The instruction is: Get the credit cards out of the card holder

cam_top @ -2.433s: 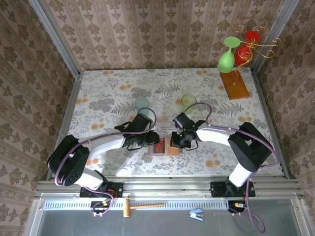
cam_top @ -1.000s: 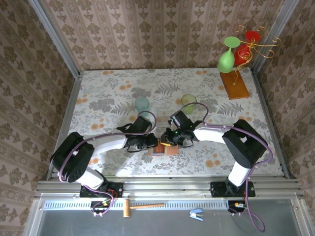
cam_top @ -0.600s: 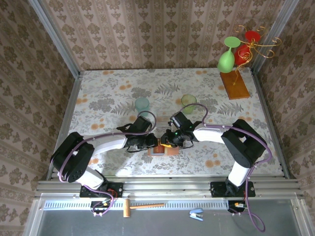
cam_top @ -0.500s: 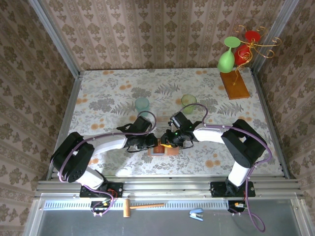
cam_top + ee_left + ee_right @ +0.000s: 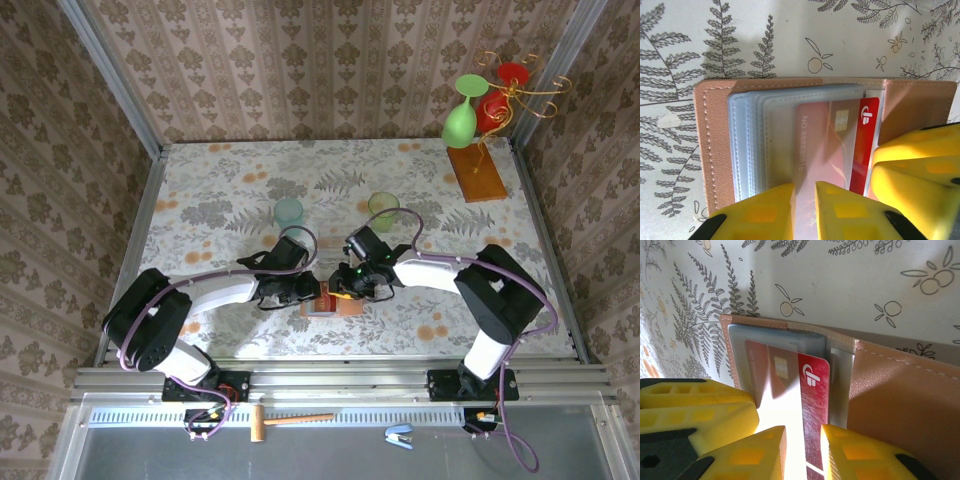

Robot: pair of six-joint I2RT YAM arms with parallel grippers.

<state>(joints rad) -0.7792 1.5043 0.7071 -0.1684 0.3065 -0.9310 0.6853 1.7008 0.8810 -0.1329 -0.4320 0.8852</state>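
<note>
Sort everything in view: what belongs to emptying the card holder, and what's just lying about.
Job: card holder, red card, left hand, right hand.
Lying about: teal cup, green cup, glass stand, mallet, stapler.

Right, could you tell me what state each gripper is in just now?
Left gripper: nearly closed over the holder; grip cannot be told.
Right gripper: nearly closed over the red card; grip cannot be told.

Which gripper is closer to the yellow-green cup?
Right. The right gripper sits just in front of the yellow-green cup, slightly to its left; the left gripper is farther left, in front of the teal cup.
</note>
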